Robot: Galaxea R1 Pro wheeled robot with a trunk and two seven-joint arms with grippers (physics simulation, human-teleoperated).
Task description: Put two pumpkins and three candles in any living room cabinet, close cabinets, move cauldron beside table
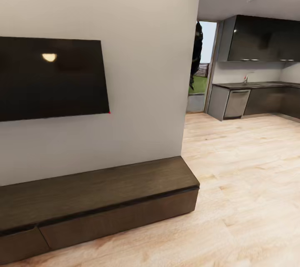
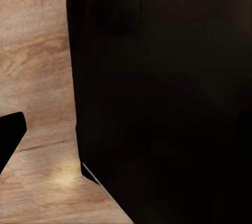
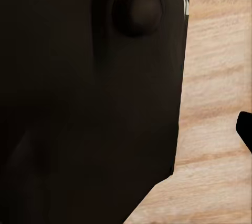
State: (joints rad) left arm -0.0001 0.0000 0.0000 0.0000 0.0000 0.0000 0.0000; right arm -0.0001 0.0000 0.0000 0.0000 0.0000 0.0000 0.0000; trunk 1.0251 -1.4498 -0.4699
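A long, low dark-brown cabinet [image 1: 104,194] runs along the foot of the white wall, and its drawer fronts sit flush and closed. The pumpkins, candles, cauldron and table are out of view. In the left wrist view a black fingertip [image 2: 9,137] pokes in over the wood floor beside a large black part of the robot [image 2: 168,103]. The right wrist view has a black fingertip [image 3: 245,129] at its edge and the same kind of black bulk [image 3: 89,103]. Neither view lets me judge how the jaws stand.
A dark TV screen [image 1: 50,77] hangs on the wall above the cabinet. Past the wall's corner, pale wood floor [image 1: 250,175] leads to a kitchen with glossy dark cupboards [image 1: 262,37], a dishwasher [image 1: 236,103] and a doorway [image 1: 202,66].
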